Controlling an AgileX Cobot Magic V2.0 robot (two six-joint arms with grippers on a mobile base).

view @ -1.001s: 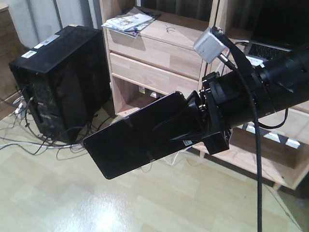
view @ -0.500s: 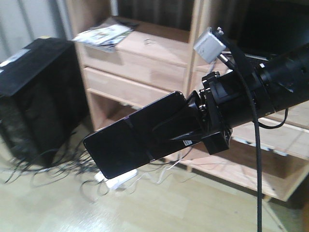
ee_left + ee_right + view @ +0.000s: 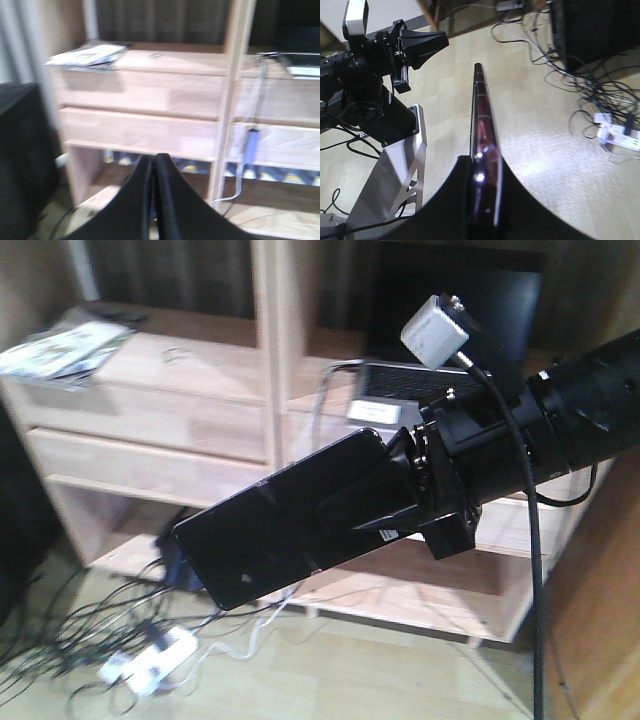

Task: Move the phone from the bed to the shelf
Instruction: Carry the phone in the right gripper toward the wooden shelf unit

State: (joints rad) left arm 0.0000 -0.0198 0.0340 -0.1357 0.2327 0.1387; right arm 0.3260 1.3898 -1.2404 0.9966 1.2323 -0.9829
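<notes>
The phone [image 3: 275, 535], a flat glossy black slab with a faint seam across it, hangs in the air in front of the pale-wood shelf [image 3: 268, 360]. My right gripper [image 3: 350, 505] is shut on its right end. In the right wrist view the phone [image 3: 480, 110] shows edge-on with a rosy rim, clamped between both fingers of the right gripper [image 3: 483, 167] above the floor. My left gripper [image 3: 153, 159] is shut with nothing in it and faces the shelf [image 3: 150, 92] and its drawer fronts. It also shows as the left gripper [image 3: 439, 41] in the right wrist view. The bed is out of view.
A grey laptop [image 3: 400, 390] sits in the shelf's right compartment, and magazines [image 3: 60, 345] lie on its left top. Cables and a white power strip [image 3: 150, 665] lie on the floor below. A black computer tower [image 3: 20, 155] stands left of the shelf.
The front view has swung right: the computer tower has partly left the picture and the shelf now fills the background. The phone stays held in the right gripper at the same spot in view.
</notes>
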